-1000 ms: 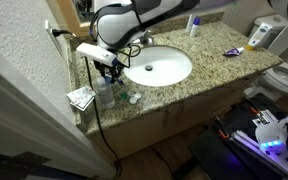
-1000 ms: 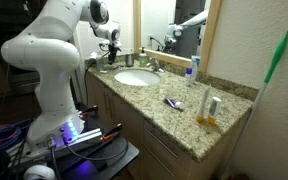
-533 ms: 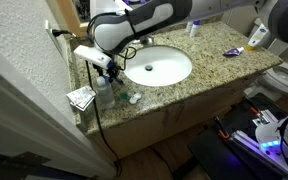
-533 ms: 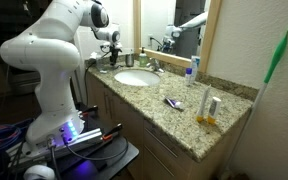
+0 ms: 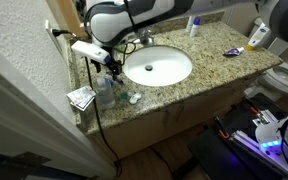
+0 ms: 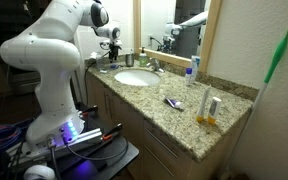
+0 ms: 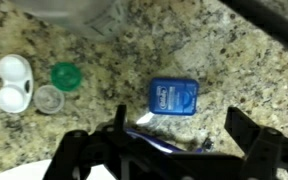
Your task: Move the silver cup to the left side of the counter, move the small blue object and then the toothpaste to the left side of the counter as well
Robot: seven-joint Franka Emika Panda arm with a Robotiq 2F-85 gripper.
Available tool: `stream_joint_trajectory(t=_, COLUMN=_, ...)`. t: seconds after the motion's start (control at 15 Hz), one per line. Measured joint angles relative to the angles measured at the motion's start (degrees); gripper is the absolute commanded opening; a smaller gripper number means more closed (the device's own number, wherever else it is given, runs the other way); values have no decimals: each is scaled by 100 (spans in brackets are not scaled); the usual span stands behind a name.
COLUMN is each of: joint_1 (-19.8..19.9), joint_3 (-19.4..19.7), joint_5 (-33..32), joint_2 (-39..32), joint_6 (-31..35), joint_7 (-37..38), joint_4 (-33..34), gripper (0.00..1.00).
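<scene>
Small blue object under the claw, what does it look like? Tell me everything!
The small blue object is a little flat case, almost square with rounded corners. It looks like shiny blue plastic and has a pale label whose writing is too blurred to read. It lies flat on the speckled counter, and nothing touches it. The open claw hangs above it, with one finger off to each side. A green lid sits apart from it.

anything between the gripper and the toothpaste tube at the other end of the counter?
Nothing upright visible. The gripper hangs open over the left end of the counter; the toothpaste lies flat beyond the sink, and only that open basin lies between them. The white blue-capped bottle stands at the back, off the line.
</scene>
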State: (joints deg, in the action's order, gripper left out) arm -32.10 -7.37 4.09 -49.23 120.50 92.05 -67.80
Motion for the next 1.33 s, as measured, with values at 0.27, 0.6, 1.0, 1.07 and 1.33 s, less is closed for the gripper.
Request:
stream_joint_trajectory(t=0.27, joint_1=3, joint_3=11, joint_5=-2, joint_2=697, joint_6=-1361, joint_7=296, joint_4=-124, gripper=100)
stream_joint_trajectory(t=0.6, joint_1=-60, joint_3=114, joint_5=-273, joint_2=1193, joint_6=-1677, joint_7=1023, joint_4=-290, gripper=100)
stream_joint_trajectory(t=1.0, joint_1=-177, joint_3=212, joint_5=-465, joint_2=1337, joint_6=-1194, joint_7=1842, joint_4=-530, gripper=100)
stream_joint_trajectory(t=1.07, joint_1=-177, joint_3=212, joint_5=-465, joint_2=1338, joint_6=-1162, joint_7=1842, joint_4=-547, gripper=100)
stream_joint_trajectory(t=1.33, joint_1=-209, joint_3=190, joint_5=-509, joint_2=1369, joint_6=-1484, joint_7=2112, joint_4=-331, gripper=100)
